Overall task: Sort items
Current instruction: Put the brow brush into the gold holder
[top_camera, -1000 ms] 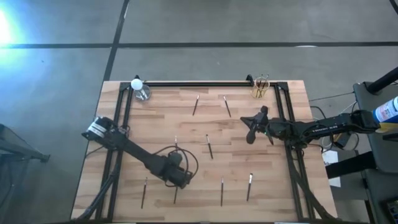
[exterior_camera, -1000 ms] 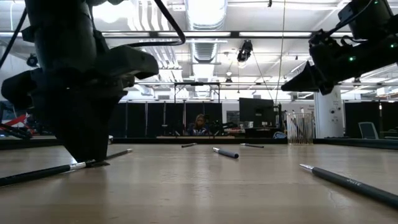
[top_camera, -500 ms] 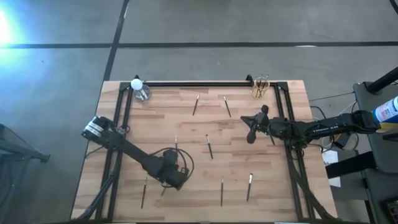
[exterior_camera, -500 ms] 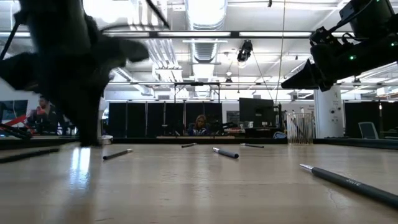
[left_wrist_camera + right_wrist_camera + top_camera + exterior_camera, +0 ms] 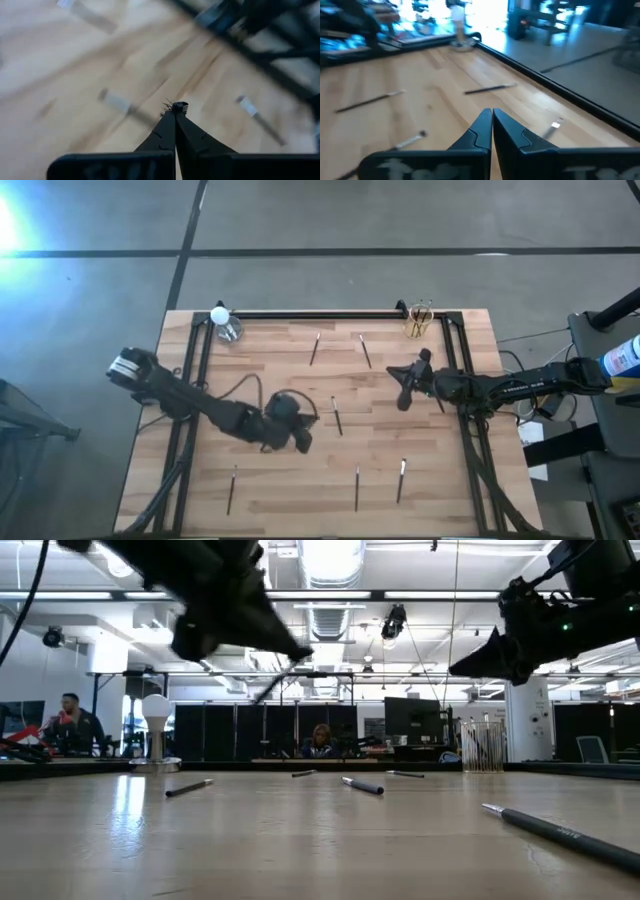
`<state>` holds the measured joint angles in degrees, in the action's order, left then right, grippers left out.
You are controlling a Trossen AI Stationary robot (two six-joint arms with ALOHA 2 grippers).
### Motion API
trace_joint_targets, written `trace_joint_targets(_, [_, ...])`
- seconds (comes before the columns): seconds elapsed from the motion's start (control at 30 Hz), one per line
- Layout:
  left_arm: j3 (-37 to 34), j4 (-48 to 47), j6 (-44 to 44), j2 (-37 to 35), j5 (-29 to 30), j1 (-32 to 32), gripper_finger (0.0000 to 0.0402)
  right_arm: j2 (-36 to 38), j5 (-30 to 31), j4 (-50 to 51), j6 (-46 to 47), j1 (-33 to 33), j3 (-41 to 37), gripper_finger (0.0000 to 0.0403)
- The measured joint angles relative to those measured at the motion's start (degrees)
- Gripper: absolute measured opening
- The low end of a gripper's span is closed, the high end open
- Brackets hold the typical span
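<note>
Left gripper (image 5: 300, 442) clamped on brush (image 5: 178, 105), raised above table (image 5: 440, 480) centre. Right gripper (image 5: 403, 395) closed, empty, near wire cup (image 5: 417, 325).

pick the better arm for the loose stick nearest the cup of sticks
Right: right pincer hovers nearer that stick, shut, seemingly empty; left pincer is farther and grips another stick.
</note>
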<state>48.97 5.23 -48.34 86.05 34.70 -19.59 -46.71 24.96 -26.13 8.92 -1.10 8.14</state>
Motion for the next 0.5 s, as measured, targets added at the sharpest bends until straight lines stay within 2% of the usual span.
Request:
trace_joint_targets(0.1, [-7.36,21.76,10.44,0.08,-5.23,4.46,0.0000,-0.47,-6.92,-2.43,2.55,0.02,0.00,0.0011])
trace_joint_targets(0.23, [-14.45,44.08,17.94,2.18,-14.41,11.55,0.0000,-2.69,-10.43,-5.89,9.02,0.12,0.02,0.0013])
trace_joint_targets(0.37, [-16.53,54.55,22.47,4.60,-22.27,17.81,0.0000,-7.51,-12.02,-11.43,10.87,0.11,0.53,0.0033])
trace_joint_targets(0.5, [-15.67,57.31,23.10,5.86,-26.69,22.07,0.0000,-14.45,-14.15,-13.69,11.49,0.11,4.30,0.0069])
